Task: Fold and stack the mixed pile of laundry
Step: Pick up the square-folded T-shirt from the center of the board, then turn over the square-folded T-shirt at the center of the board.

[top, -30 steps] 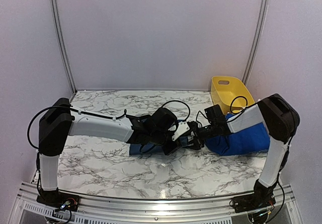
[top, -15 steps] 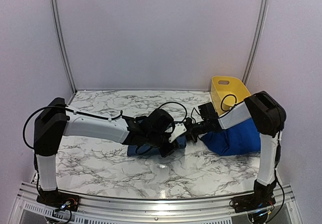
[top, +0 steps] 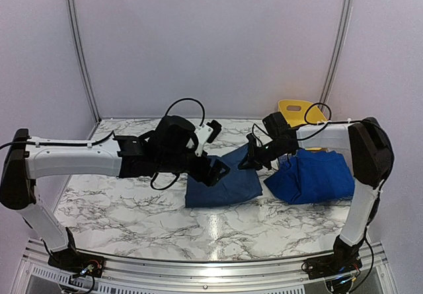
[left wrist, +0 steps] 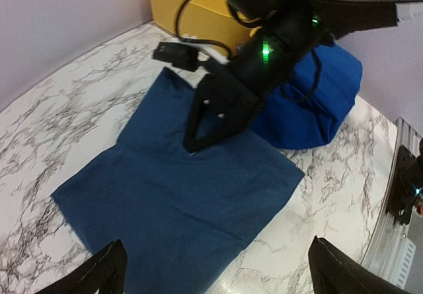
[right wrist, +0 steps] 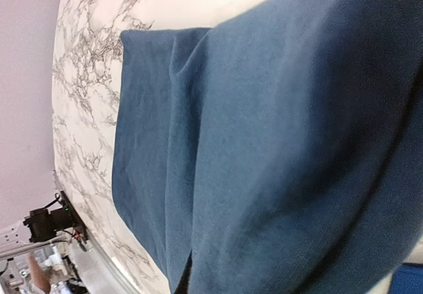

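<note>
— Marble-patterned table (top: pixel 125 205) under pale lilac walls. Where's the laundry on it?

— Two pieces show. The dark denim-blue garment (top: pixel 221 185) lies near the middle of the table, mostly flat. Its far right corner is pulled up into a peak.

— What's pulling it up?

— The right gripper (left wrist: pixel 196 135). Its jaws are closed, and its tip meets the cloth right at that raised part. The right wrist view is almost entirely filled with the same dark fabric (right wrist: pixel 264 142), hanging close to the lens. So it has hold of that garment.

— And the other piece?

— The royal-blue garment (top: pixel 314 175) sits in a bunched heap to the right, just beside the dark one. I can't tell whether the two touch.

— What about the left gripper?

— The left gripper (left wrist: pixel 221 267) hangs above the left part of the dark garment with its jaws spread wide. Both fingertips (left wrist: pixel 106 271) sit at the bottom corners of its wrist view, clear of the cloth and holding nothing.

— Anything else around?

— A yellow tub (top: pixel 294 109) stands at the far right corner, behind the royal-blue heap. The right arm reaches across in front of it.
</note>
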`<state>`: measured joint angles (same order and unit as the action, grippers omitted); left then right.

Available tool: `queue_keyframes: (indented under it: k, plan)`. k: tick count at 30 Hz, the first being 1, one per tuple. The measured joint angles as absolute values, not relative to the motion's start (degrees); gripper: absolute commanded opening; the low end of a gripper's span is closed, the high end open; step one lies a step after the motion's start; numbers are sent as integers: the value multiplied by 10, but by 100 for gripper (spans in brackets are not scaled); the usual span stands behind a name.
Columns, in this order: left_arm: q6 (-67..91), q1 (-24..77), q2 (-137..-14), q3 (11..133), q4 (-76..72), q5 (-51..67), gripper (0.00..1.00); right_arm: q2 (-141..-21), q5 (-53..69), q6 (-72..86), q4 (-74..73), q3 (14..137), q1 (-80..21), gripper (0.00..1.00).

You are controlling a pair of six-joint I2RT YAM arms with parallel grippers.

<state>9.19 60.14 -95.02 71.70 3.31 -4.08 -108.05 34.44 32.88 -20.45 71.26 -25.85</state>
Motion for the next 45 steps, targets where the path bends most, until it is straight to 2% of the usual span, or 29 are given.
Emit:
queue_keyframes:
  k: [7,18,24,25,32,34,37,40,43,45]
  plan:
    - [192,580,-865,634,55,-100,99,-1049,245,188,-366,819,-252,0]
    - [232,511,-743,549,110,-120,99,-1059,-24,38,-533,1110,-267,0]
    - [230,465,-662,506,128,-121,99,-1147,-158,-24,-566,1214,-348,0]
    - [232,461,-649,496,129,-121,99,-1192,-173,-31,-569,1224,-381,0]
    - [277,432,-573,432,143,-116,99,-1360,-196,-21,-603,1210,-537,2]
    - [296,426,-556,421,147,-116,99,-1378,-187,-1,-610,1194,-583,11]
    - [326,419,-539,412,155,-115,99,-1380,-153,34,-609,1187,-632,38]
    - [354,414,-533,408,158,-103,99,-1379,-101,58,-595,1189,-659,61]
    - [376,413,-533,402,157,-84,99,-1372,-39,76,-576,1188,-663,91]
    - [384,414,-538,393,154,-60,99,-1350,1,82,-557,1180,-657,97]
